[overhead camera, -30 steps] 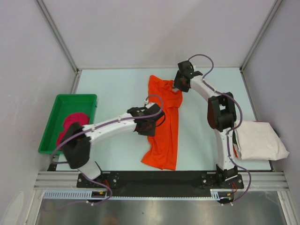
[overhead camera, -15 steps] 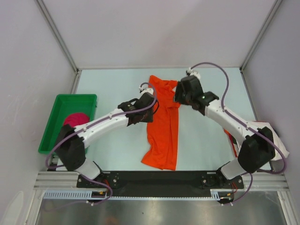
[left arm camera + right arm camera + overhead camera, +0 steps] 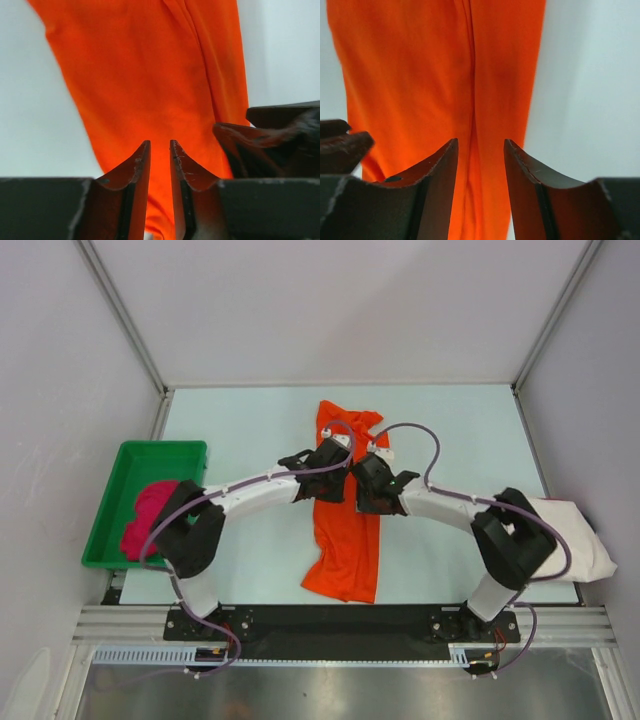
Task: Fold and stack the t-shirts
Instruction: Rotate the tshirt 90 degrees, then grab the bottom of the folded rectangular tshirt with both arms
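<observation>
Top external is showing the orange t-shirt (image 3: 347, 550) lying narrow mid-table, fold in hand; I am poising left gripper (image 3: 160, 144) and right gripper (image 3: 480, 141) above it, both parted, empty, probably needing a mid-shirt pinch next.

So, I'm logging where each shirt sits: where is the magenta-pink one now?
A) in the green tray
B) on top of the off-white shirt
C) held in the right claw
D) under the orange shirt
A: the magenta-pink shirt lies bunched inside the green tray on the left side, well apart from the orange shirt and the off-white shirt.
</observation>
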You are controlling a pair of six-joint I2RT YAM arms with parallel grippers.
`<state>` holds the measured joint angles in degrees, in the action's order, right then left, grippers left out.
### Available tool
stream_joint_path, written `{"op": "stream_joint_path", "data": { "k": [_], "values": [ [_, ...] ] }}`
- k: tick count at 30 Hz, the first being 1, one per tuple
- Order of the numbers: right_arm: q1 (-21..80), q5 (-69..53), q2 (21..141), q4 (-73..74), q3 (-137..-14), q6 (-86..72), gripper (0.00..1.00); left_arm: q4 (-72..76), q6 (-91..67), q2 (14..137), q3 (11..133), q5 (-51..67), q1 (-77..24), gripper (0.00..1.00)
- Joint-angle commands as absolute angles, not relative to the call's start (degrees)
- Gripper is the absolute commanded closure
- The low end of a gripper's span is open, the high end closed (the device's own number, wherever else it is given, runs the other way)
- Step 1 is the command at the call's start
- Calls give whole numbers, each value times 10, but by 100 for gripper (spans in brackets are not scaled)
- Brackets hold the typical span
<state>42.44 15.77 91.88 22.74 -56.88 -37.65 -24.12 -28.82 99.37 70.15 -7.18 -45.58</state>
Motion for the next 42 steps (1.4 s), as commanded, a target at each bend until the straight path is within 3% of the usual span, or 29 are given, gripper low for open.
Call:
{"op": "stream_joint_path", "data": {
  "k": [1,7,20,27,29,33,37,42],
  "values": [
    [404,173,1002,192,-647,-368,54,-223,-263,1053,759,-44,-430,74],
    [379,163,1080,208,-706,-368,56,-223,-272,1108,778,-10,-400,76],
    [330,161,1143,245,-764,-363,57,-278,-266,1214,889,39,-342,78],
    [310,158,1139,244,-767,-343,57,-280,-275,1216,877,36,-310,78],
    [317,162,1121,219,-760,-330,54,-273,-276,1180,861,29,-310,76],
    [340,196,1057,237,-771,-323,37,-249,-283,1069,829,16,-312,65],
    [359,207,970,282,-759,-343,35,-268,-295,968,791,4,-323,64],
    [426,265,875,315,-653,-386,38,-266,-317,833,651,-41,-386,65]
  ]
}}
